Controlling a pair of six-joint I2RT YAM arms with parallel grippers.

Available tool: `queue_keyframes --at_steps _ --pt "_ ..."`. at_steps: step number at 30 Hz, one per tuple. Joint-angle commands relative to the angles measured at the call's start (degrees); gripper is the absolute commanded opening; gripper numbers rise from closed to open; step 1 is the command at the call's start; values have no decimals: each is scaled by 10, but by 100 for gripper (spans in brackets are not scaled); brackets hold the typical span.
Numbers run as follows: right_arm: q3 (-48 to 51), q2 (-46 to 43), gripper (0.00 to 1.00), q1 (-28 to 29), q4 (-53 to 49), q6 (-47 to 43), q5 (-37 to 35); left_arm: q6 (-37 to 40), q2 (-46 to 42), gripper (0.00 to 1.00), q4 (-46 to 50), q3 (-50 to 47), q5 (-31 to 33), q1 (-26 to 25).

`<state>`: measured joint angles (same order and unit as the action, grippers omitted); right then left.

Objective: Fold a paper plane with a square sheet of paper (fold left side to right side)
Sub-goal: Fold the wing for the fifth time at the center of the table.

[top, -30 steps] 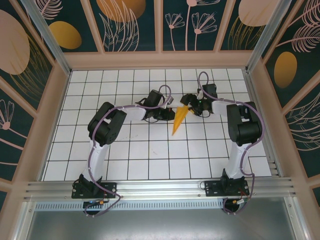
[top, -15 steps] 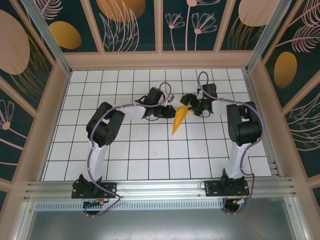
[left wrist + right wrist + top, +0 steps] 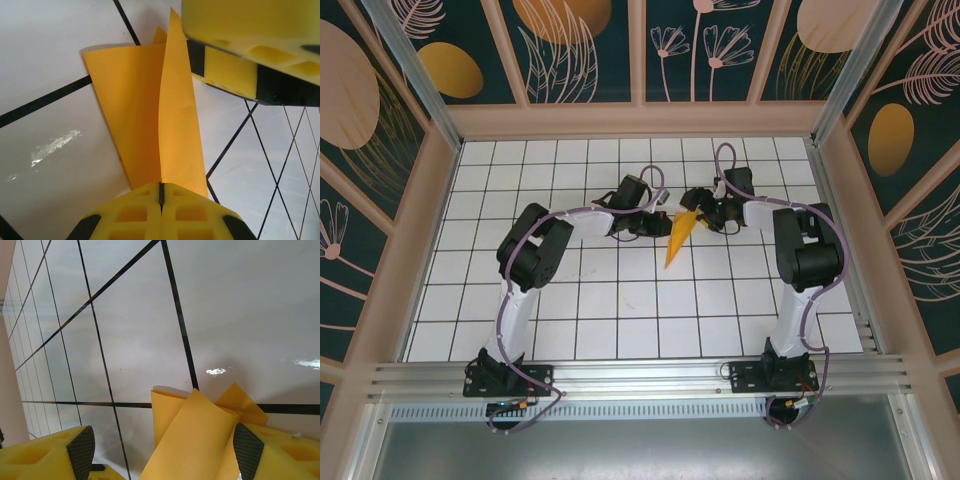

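Around everything we see panelled walls (image 3: 570, 50), dark teal, printed with pale leaves and orange ovals and framed in light wood-toned strips. Inside them lies the table (image 3: 620, 310), a glossy white surface ruled into square tiles by thin black lines. Seen close, it throws back soft patches of glare. Along its near edge runs a ribbed aluminium rail (image 3: 640, 375) that carries both bases.

The left arm (image 3: 525, 255) and the right arm (image 3: 800, 250) are white tubes with bulky black joints and purplish cables looped along them. Both bend inward toward the middle of the table's far half.

Between their wrists rests the paper plane (image 3: 677, 240). It is thin, matte, bright orange paper folded to a narrow dart, its point toward the bases and its wide end toward the far wall. From the left wrist we see one wing flat on the tiles and one flap standing on edge, gently curved.

The left gripper (image 3: 161, 192) has its yellow, pocketed fingers pressed together, pinching that standing flap. The right gripper (image 3: 165, 452) stands wide, its black-tipped yellow fingers on either side of the plane's wide end. Whether they touch the paper we cannot tell.
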<state>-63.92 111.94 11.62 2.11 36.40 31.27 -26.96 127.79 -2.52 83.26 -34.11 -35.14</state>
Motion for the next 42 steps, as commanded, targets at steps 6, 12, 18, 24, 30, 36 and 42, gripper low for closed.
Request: queue_keyframes --at_steps 6,12,18,24,30,36,42 --pt "-6 35 77 12 -41 -9 -7 19 22 0 15 24 -6 2" --pt "-8 37 77 12 -43 -11 -5 23 33 0 21 34 -9 2" --pt "-9 37 77 12 -43 -11 -3 26 41 0 28 39 -4 2" --pt "-10 21 77 7 -45 -16 -9 28 48 0 33 34 4 2" --pt "-10 -20 77 -10 -48 -20 -7 29 56 0 32 25 10 2" --pt "-9 -62 77 -21 -63 -25 -6 30 59 0 34 22 15 2" --pt "2 -73 70 -8 -43 -6 21 32 58 0 37 23 19 2"
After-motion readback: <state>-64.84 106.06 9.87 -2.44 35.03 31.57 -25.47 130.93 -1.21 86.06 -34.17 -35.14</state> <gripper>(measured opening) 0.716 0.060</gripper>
